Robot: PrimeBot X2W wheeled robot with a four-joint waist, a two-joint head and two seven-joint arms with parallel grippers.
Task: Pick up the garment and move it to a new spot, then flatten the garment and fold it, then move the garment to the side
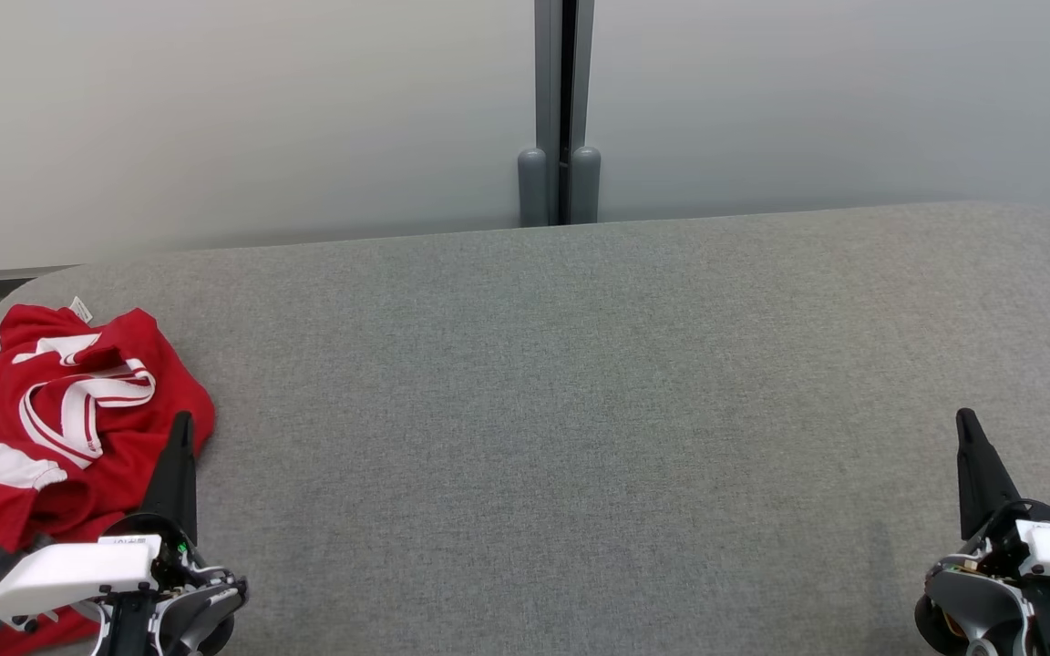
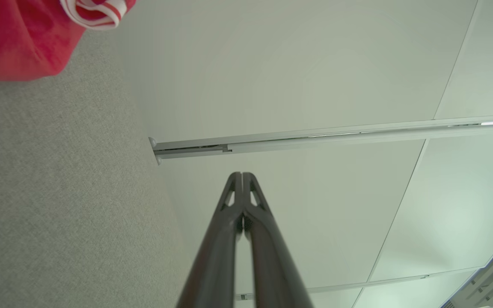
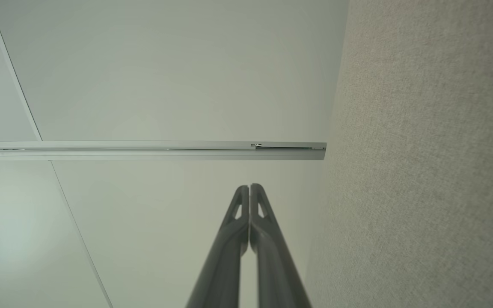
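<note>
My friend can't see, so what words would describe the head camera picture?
A crumpled red and white shirt lies at the left end of a grey fabric table. The robot's left pincer, shut, points up near the shirt's edge; the right pincer, also shut, sits far right.

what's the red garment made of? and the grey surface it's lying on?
Red garment: looks like a soft matte knit, maybe cotton or polyester jersey; it crumples in loose folds, with white striped trim. Grey surface: seems covered in woven fabric, matte; a fine heathered weave shows, corners rounded. What's beneath can't be told.
</note>
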